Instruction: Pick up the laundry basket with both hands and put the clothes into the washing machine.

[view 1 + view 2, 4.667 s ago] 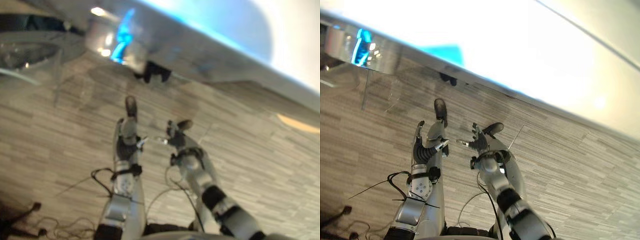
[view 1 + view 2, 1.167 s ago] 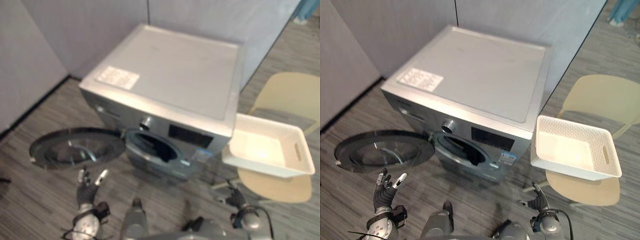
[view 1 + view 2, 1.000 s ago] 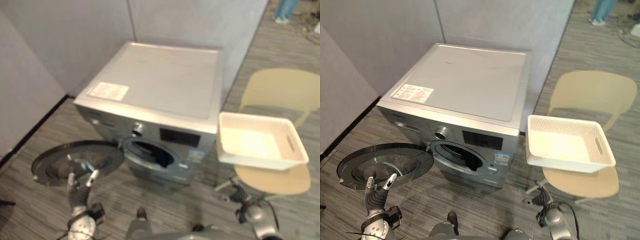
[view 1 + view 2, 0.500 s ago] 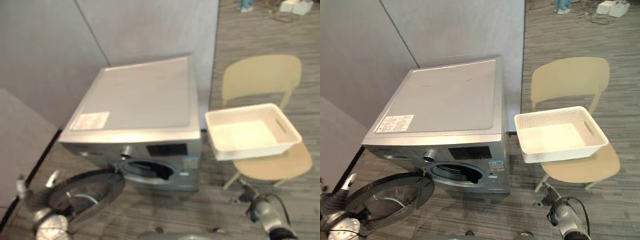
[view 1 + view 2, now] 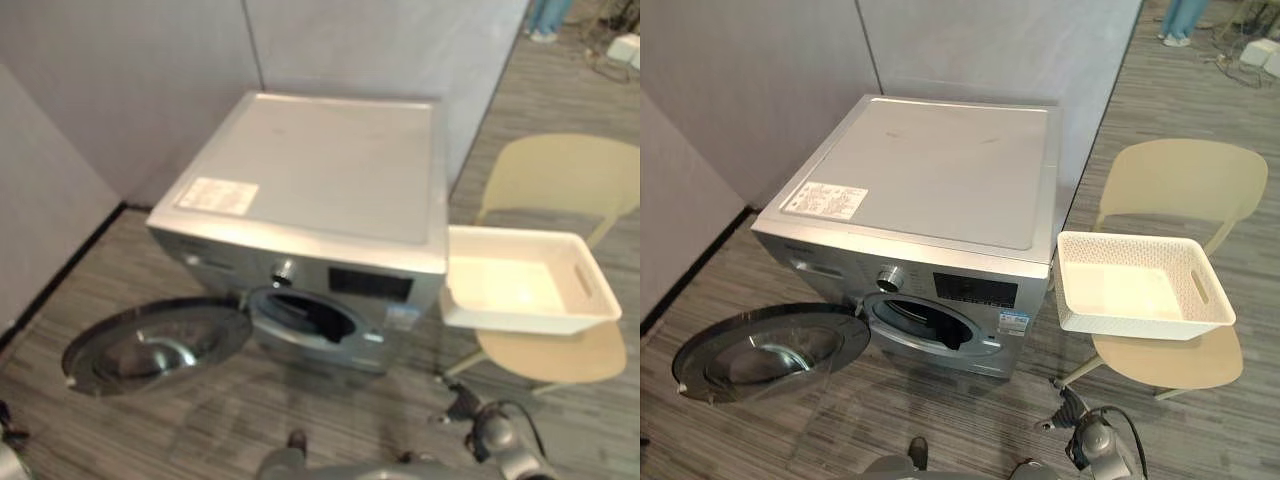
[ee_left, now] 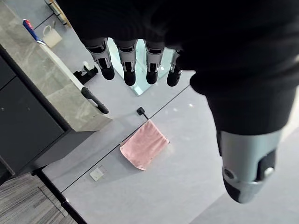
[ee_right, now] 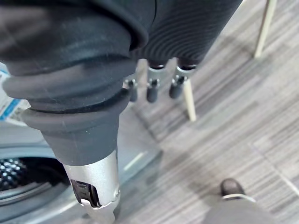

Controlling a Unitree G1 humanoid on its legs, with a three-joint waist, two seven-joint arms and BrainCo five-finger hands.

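While the laundry basket (image 5: 515, 320) sits empty, the task looks nearly done.

In the left eye view, the washing machine (image 5: 330, 190) fills the centre, with its round door (image 5: 155, 345) lying open toward 8 o'clock. The white basket rests on a beige chair (image 5: 560, 175) at 3 o'clock, just beside the machine, and its inside looks bare. The right hand (image 5: 462, 405) hangs low at 5 o'clock, well apart from the basket.

The right eye view gives the same layout.

In the left wrist view, the left hand (image 6: 127, 65) has straight, slightly spread fingers and holds nothing. A pink towel (image 6: 144, 150) hangs on a wall beyond them.

In the right wrist view, the right hand's fingers (image 7: 152, 91) are loosely extended and empty above the floor, near a chair leg (image 7: 189, 105).

Reaching for the basket, gripping both ends, carrying it and unloading it all appear to be done.
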